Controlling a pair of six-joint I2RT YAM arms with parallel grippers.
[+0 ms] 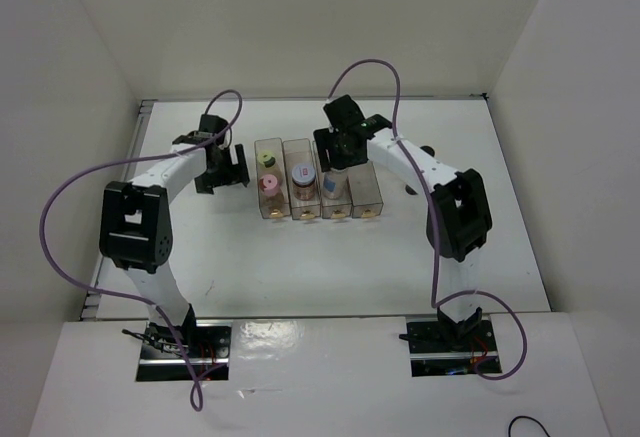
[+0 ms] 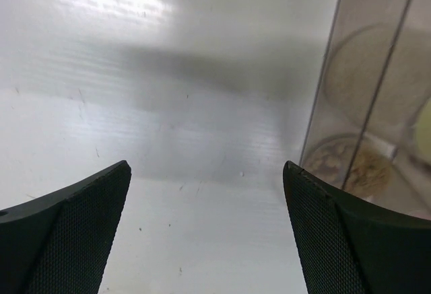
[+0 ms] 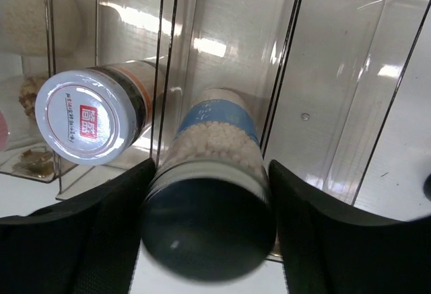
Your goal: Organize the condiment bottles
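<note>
The clear rack (image 1: 365, 189) stands mid-table. Its left compartment holds the yellow-lidded jar (image 1: 267, 157) and the pink-lidded jar (image 1: 269, 184). The second holds the jar with the white-red labelled lid (image 1: 302, 173), which also shows in the right wrist view (image 3: 84, 116). My right gripper (image 1: 340, 154) is over the third compartment, and its jaws (image 3: 212, 173) are open around the cap of the grey-white capped cylinder (image 3: 214, 139), which leans tilted into that compartment (image 1: 329, 185). My left gripper (image 1: 232, 171) is open and empty just left of the rack (image 2: 205, 227). The slim amber bottle is not plainly in view.
The rack's fourth compartment (image 3: 337, 72) at the right holds nothing. In the left wrist view the rack's left wall (image 2: 323, 99) stands close to my right finger. White enclosure walls ring the table (image 1: 300, 267).
</note>
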